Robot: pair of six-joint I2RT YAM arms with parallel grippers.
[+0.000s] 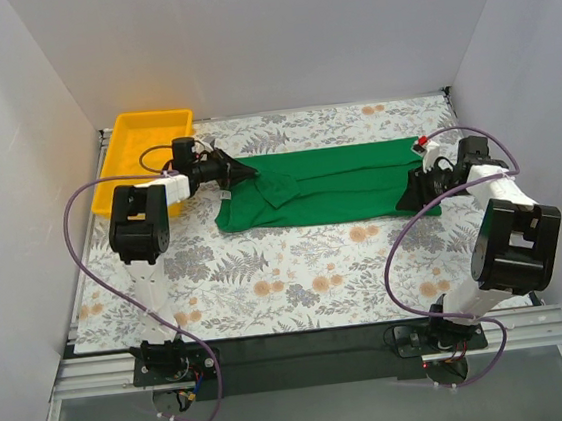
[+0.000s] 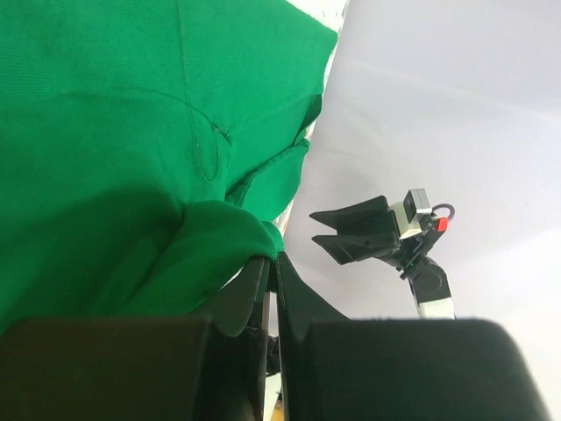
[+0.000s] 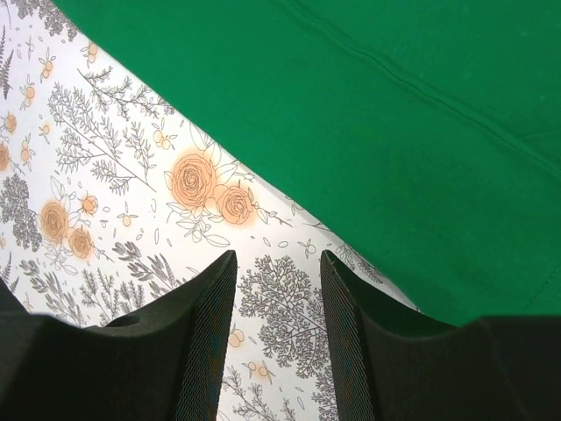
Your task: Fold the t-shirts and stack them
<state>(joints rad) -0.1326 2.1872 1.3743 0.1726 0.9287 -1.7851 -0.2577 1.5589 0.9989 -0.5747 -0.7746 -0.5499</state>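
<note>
So there's a yellow plastic tray (image 1: 147, 132) sitting in the far left corner of the tablecloth (image 1: 297, 269), which is white with orange roses and grey ferns all over. Plain white walls (image 1: 263, 41) on three sides.

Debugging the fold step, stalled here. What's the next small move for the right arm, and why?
Probably ease the right gripper sideways onto the near edge of the t-shirt, then close. Its jaws stand open over the bare floral table cover, with the green hem just beside one finger. The left gripper is shut on a bunch of cloth at the other end. A fold likely needs both ends held.
</note>
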